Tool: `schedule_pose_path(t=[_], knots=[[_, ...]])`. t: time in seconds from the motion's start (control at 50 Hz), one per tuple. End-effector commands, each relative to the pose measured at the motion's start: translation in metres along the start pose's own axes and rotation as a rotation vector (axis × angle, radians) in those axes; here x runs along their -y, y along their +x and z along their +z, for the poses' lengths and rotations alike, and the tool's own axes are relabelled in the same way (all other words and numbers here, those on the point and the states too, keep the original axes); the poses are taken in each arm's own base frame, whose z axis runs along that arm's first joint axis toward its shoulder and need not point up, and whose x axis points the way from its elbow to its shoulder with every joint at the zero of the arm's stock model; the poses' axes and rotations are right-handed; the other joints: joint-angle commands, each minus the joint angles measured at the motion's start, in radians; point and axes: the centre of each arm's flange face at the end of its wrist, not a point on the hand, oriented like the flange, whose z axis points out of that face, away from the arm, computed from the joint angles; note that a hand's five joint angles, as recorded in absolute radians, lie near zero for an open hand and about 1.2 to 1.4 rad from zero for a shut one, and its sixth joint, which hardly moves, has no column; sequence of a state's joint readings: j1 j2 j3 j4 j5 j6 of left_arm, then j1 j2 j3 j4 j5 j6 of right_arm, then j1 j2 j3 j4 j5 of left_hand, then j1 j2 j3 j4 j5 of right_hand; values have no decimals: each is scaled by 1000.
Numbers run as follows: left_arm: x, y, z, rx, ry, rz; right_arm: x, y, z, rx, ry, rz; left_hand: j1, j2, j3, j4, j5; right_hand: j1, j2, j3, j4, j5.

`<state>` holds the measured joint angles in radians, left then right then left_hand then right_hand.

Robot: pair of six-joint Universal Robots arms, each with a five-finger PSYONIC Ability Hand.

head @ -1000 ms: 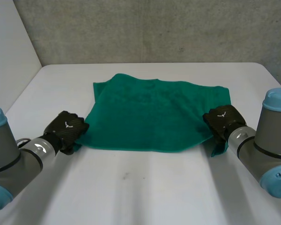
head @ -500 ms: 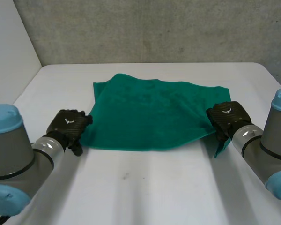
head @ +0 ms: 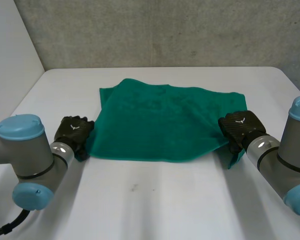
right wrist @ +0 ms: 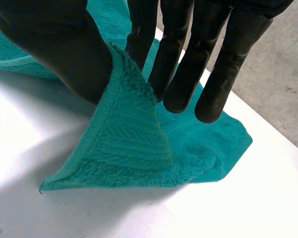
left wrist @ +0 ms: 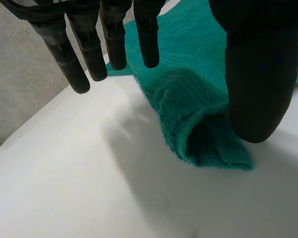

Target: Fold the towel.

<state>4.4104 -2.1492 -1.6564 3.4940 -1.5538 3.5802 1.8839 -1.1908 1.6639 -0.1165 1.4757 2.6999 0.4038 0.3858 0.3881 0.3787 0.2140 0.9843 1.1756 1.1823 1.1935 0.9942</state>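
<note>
A green towel (head: pixel 165 122) is seen spread flat on the white surface (head: pixel 155 200), in the middle of the head view. The left hand (head: pixel 74 131) is placed at the towel's lower left corner, at the left of the frame. The right hand (head: pixel 240 127) is placed at its lower right corner, at the right of the frame.

In the left wrist view, the fingers of the left hand (left wrist: pixel 253 69) are held straight and set well apart from the thumb, and nothing is gripped. The towel (left wrist: pixel 198 109) corner is curled over into a small loop and lies on the surface between the thumb and the fingers, close under the thumb's tip. Whether it is touched by the thumb cannot be told.

In the right wrist view, the corner of the towel (right wrist: pixel 134 144) is raised off the surface and pinched between the thumb and the fingers of the right hand (right wrist: pixel 49 44). The cloth hangs from that grip as a tilted flap, and its lower edge is clear of the surface. In the head view, a small tip of this corner is seen hanging just below the right hand.
</note>
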Motion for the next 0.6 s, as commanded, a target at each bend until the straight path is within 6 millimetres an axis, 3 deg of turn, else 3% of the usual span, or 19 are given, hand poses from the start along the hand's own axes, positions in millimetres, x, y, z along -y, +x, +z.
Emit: schedule_pose_path(t=[0.02, 0.12, 0.14, 0.2, 0.34, 0.42, 0.5, 0.6], knots=[[0, -1, 13, 7, 9, 3, 0, 0, 1, 0, 0, 0, 130, 147, 145, 155, 145, 412, 221, 214, 203, 228], [5, -4, 18, 14, 29, 1, 2, 1, 1, -4, 5, -1, 469, 487, 485, 495, 485, 412, 221, 214, 203, 228], [6, -4, 19, 16, 35, 2, 2, 1, 1, -4, 5, -1, 723, 741, 739, 748, 738, 412, 221, 214, 203, 228], [8, -5, 19, 18, 42, 9, 4, 3, 2, -11, 12, 0, 989, 1007, 1005, 1014, 1005, 412, 221, 214, 203, 228], [10, -7, 16, 17, 43, 16, 14, 10, 5, -35, 42, -2, 992, 1010, 1008, 1018, 1008, 412, 221, 214, 203, 228], [15, -18, 11, 35, 41, 12, 23, 14, 1, -46, 57, -11, 992, 1010, 1008, 1018, 1008, 412, 221, 214, 203, 228], [28, -33, -14, 56, 31, 36, 38, 19, -15, -32, 37, -30, 992, 1010, 1008, 1018, 1008, 412, 221, 214, 203, 228], [67, -48, -63, 88, 84, 146, 66, 30, -49, -17, 6, -100, 992, 1010, 1008, 1018, 1008, 412, 221, 214, 203, 228]])
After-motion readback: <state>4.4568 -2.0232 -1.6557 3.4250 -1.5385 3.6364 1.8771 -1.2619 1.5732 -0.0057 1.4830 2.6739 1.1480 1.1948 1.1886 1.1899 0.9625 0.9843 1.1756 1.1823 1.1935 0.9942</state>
